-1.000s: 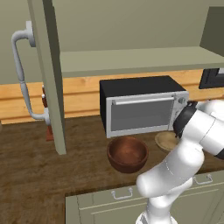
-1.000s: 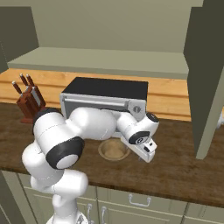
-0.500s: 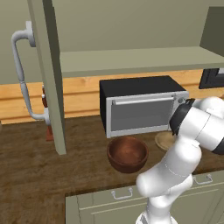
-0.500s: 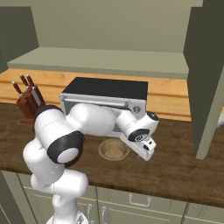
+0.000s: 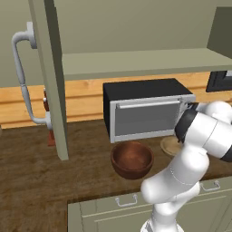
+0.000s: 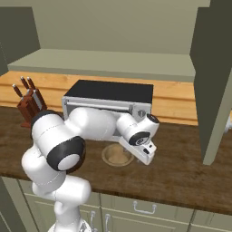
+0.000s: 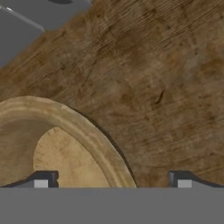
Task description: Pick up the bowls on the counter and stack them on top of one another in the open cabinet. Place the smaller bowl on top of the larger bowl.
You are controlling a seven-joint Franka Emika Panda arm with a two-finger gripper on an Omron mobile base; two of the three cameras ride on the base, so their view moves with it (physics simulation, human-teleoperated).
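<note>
The smaller bowl (image 6: 116,155), pale tan and shallow, rests on the counter (image 6: 181,167) in front of the toaster oven. My gripper (image 6: 142,156) hangs low at its right edge. In the hand view the gripper (image 7: 111,181) is open and straddles the bowl's rim (image 7: 94,140): one fingertip (image 7: 41,180) is over the inside, the other fingertip (image 7: 181,180) over bare counter. The larger bowl (image 5: 132,158), dark reddish-brown, stands left of the smaller bowl (image 5: 168,146), which my arm partly hides. Above is the open cabinet's shelf (image 5: 136,61), with nothing on it.
The black and silver toaster oven (image 5: 144,113) stands close behind both bowls. A cabinet door with a curved handle (image 5: 23,86) hangs open at the left, another door panel (image 6: 214,90) at the right. A knife block (image 6: 29,103) sits far left on the counter.
The hand has shifted slightly towards the pale bowl and the forearm has turned a little. The bowls have not moved.
</note>
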